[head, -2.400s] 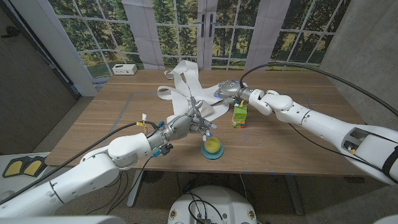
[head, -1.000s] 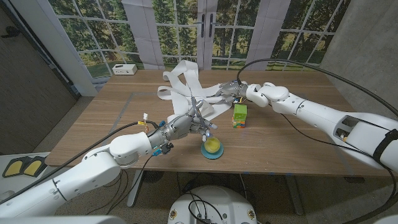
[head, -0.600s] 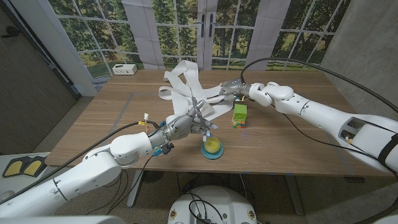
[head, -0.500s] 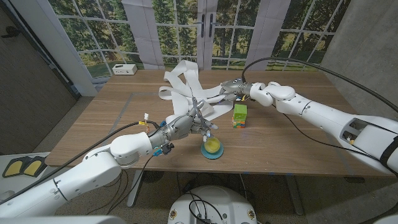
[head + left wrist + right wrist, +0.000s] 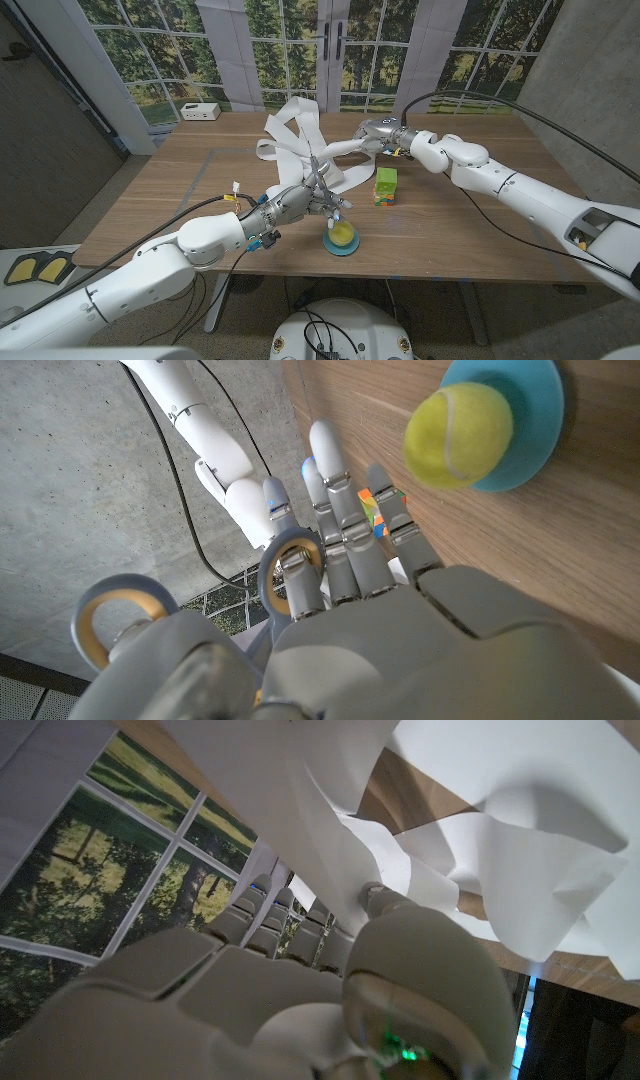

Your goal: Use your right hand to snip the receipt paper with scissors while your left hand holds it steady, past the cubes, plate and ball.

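White receipt paper (image 5: 295,125) lies in loose loops on the far middle of the table, and one strip runs down to my left hand (image 5: 300,203). That hand holds the scissors, its other fingers spread, just beside the teal plate (image 5: 330,250) with the yellow ball (image 5: 342,233). My right hand (image 5: 385,133) hovers raised behind the stacked green and orange cubes (image 5: 385,185), fingers curled on the receipt paper. A paper band stretches from it toward the pile. Up close, paper (image 5: 480,830) drapes over the right hand (image 5: 250,990).
The wooden table (image 5: 470,230) has bare room at the right and the front left. A small white box (image 5: 201,111) sits at the back left corner. Past my left hand (image 5: 350,560) I see the ball (image 5: 458,435), the plate (image 5: 530,420) and the cubes (image 5: 375,510).
My right hand has risen, and the paper loops have lifted with it. The left hand has stayed in place.
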Robot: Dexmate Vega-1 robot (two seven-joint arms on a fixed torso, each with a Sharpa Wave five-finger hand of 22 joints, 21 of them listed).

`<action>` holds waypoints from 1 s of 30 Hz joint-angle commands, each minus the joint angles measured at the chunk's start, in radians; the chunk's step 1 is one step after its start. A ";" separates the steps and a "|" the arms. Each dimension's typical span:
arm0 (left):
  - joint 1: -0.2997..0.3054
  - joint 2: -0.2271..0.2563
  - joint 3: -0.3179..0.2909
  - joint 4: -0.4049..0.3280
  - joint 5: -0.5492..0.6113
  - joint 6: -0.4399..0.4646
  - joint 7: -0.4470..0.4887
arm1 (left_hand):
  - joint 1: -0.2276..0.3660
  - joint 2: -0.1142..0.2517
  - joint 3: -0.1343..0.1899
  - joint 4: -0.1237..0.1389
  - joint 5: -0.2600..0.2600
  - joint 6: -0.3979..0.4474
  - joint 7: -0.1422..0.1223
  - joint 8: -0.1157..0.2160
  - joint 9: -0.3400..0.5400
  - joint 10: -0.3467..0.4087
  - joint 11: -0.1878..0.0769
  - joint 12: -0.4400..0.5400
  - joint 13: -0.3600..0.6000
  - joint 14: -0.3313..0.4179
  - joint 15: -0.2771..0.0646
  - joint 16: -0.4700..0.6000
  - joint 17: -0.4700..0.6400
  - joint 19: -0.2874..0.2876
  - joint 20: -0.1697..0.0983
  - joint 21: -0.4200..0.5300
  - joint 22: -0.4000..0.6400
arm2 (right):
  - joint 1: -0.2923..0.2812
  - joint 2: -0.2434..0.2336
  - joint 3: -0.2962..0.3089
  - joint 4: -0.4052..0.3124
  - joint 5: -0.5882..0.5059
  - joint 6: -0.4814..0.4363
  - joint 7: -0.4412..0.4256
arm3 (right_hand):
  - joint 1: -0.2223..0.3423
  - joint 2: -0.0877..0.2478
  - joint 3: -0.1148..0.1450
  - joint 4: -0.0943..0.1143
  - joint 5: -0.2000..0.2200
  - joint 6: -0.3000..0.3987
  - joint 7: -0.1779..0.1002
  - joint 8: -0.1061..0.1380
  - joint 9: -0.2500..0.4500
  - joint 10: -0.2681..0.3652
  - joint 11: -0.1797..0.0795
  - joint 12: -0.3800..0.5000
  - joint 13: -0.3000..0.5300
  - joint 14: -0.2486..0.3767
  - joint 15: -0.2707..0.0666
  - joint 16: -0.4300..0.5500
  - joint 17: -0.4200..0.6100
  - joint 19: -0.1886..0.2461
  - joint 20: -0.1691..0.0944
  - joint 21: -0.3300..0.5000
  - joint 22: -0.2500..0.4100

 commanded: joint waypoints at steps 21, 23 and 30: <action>0.009 0.006 -0.009 -0.024 0.010 -0.013 0.009 | 0.001 0.004 -0.003 0.008 -0.004 0.021 0.158 -0.002 0.001 0.061 -0.058 0.000 0.001 0.001 -0.005 0.006 0.000 0.012 0.001 -0.004 0.003 | -0.264 -0.022 0.163 -0.377 0.000 -0.319 -0.153 | 0.011 -0.035 0.085 -0.144 0.161 0.254 0.122 0.079 0.046 0.155 0.077 0.032 0.008 0.148 -0.030 -0.012 -0.030 0.114 0.046 0.020 0.006; 0.008 0.007 -0.009 -0.025 0.010 -0.013 0.007 | 0.001 0.004 -0.003 0.009 -0.004 0.021 0.158 -0.002 0.001 0.062 -0.059 0.000 0.000 0.000 -0.006 0.007 0.001 0.012 0.001 -0.005 0.003 | -0.272 -0.019 0.162 -0.394 -0.015 -0.340 -0.158 | 0.006 -0.041 0.098 -0.154 0.200 0.277 0.134 0.100 0.061 0.165 0.085 0.032 0.011 0.162 -0.025 -0.017 -0.028 0.126 0.060 0.020 0.006; -0.002 0.001 -0.005 -0.021 0.011 -0.014 -0.001 | 0.002 0.004 -0.003 0.010 -0.004 0.022 0.158 -0.002 0.001 0.061 -0.059 -0.002 -0.001 -0.002 -0.005 0.007 0.000 0.013 0.000 -0.006 0.003 | -0.278 -0.010 0.166 -0.440 -0.045 -0.390 -0.150 | -0.011 -0.052 0.113 -0.164 0.263 0.306 0.127 0.135 0.092 0.173 0.094 0.028 0.017 0.182 -0.020 -0.022 -0.024 0.143 0.072 0.020 0.006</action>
